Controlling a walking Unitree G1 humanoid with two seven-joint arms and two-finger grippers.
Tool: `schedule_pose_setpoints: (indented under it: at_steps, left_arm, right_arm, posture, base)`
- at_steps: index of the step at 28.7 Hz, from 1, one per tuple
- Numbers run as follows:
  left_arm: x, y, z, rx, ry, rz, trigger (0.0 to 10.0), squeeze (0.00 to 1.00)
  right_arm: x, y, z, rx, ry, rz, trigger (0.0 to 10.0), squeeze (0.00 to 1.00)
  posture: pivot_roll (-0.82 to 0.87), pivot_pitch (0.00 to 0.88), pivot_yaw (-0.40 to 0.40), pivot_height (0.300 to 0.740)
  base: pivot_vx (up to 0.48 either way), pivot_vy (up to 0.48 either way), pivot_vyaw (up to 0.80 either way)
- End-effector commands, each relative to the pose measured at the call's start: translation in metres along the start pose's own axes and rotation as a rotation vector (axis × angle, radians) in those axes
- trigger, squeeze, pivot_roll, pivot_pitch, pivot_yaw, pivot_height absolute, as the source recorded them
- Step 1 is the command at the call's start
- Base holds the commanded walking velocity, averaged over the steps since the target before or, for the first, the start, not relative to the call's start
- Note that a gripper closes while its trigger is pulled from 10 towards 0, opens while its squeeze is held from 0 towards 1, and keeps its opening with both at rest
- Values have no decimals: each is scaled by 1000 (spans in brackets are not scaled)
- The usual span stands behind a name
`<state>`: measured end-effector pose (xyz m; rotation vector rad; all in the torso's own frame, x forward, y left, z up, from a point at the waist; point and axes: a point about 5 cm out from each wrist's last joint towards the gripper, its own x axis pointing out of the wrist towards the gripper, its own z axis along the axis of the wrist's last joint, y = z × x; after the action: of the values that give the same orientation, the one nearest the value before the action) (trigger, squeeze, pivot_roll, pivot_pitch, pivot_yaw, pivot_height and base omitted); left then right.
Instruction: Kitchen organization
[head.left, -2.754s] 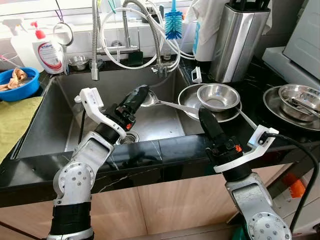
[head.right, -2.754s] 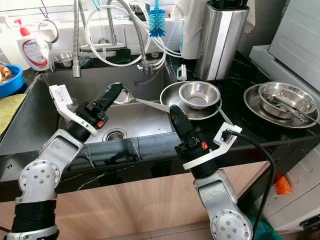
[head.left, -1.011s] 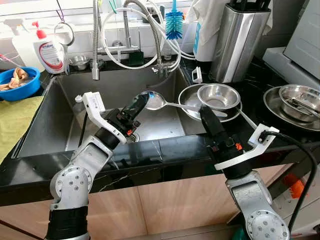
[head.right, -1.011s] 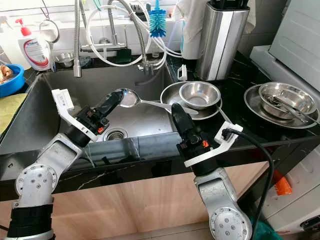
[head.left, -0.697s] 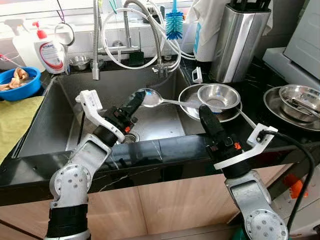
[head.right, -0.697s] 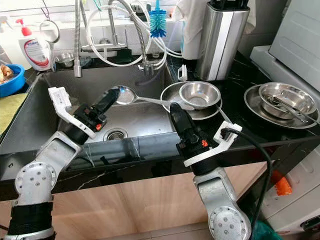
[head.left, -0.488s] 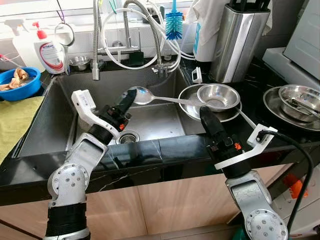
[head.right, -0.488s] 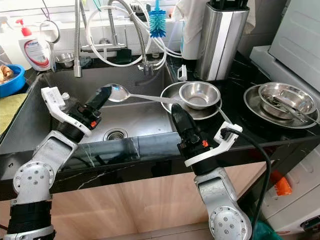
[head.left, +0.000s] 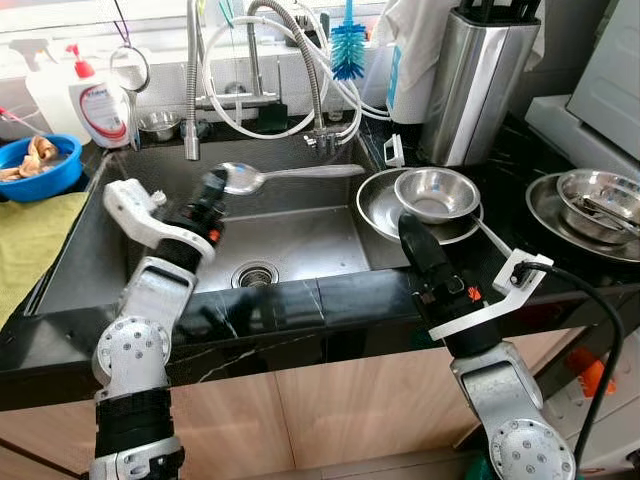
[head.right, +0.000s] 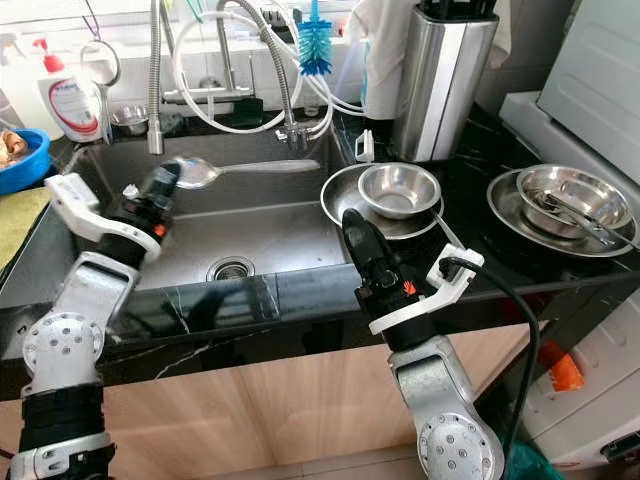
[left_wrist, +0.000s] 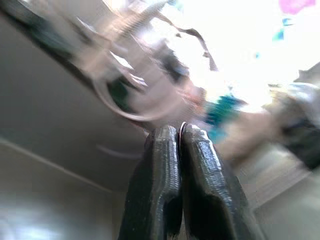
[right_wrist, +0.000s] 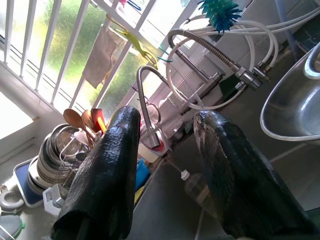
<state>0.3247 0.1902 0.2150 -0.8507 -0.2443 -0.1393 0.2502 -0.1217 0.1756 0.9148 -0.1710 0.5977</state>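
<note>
A long steel ladle (head.left: 290, 173) hangs level over the back of the sink (head.left: 300, 240), bowl end to the left. My left gripper (head.left: 213, 186) is shut on the ladle at its bowl end; in the left wrist view the black fingers (left_wrist: 165, 190) press together amid blur. My right gripper (head.left: 410, 228) hovers over the sink's front right corner, near a steel bowl (head.left: 436, 193) that sits in a shallow steel plate (head.left: 375, 205). Its fingers (right_wrist: 110, 165) stand apart, with nothing between them.
A spring faucet (head.left: 190, 90) and hoses hang behind the sink, with a blue brush (head.left: 347, 45). On the right counter are a steel knife holder (head.left: 478, 80) and stacked steel dishes (head.left: 590, 200). At the left are a soap bottle (head.left: 100, 105), a blue bowl (head.left: 35, 165) and a green cloth (head.left: 25, 240).
My left arm has swung left and drawn the ladle along; its handle has left the steel plate and now lies level across the sink. The right arm has hardly moved.
</note>
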Motion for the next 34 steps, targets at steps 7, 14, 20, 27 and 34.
schedule_pose_setpoints:
  at_steps: [7, 14, 20, 27, 34]
  left_arm:
    - [-2, 12, 2, 485, -16, 70, 10000, 0]
    - [2, 11, 4, 830, -18, -19, 10000, 0]
    - [2, 26, 5, 1010, 19, -16, 10000, 0]
    - [0, 53, 11, 1106, 65, 15, 10000, 0]
    - [-7, 80, 5, 1079, 157, 133, 10000, 0]
  right_arm:
    - [-1, -6, 5, -34, -44, -82, 10000, 0]
    - [0, -12, 3, -142, -11, -137, 10000, 0]
    - [-3, -27, 11, -323, -58, -306, 10000, 0]
    - [-4, -28, 13, -517, -33, -347, 10000, 0]
    - [-4, -32, 7, -564, -28, -375, 10000, 0]
  posture:
    - [-35, 0, 21, 740]
    - [-34, 0, 22, 740]
    - [-41, 0, 27, 740]
    - [-41, 0, 32, 740]
    - [-39, 0, 33, 740]
  base:
    - [0, 0, 0]
    - [0, 0, 0]
    - [0, 0, 0]
    - [0, 0, 0]
    - [0, 0, 0]
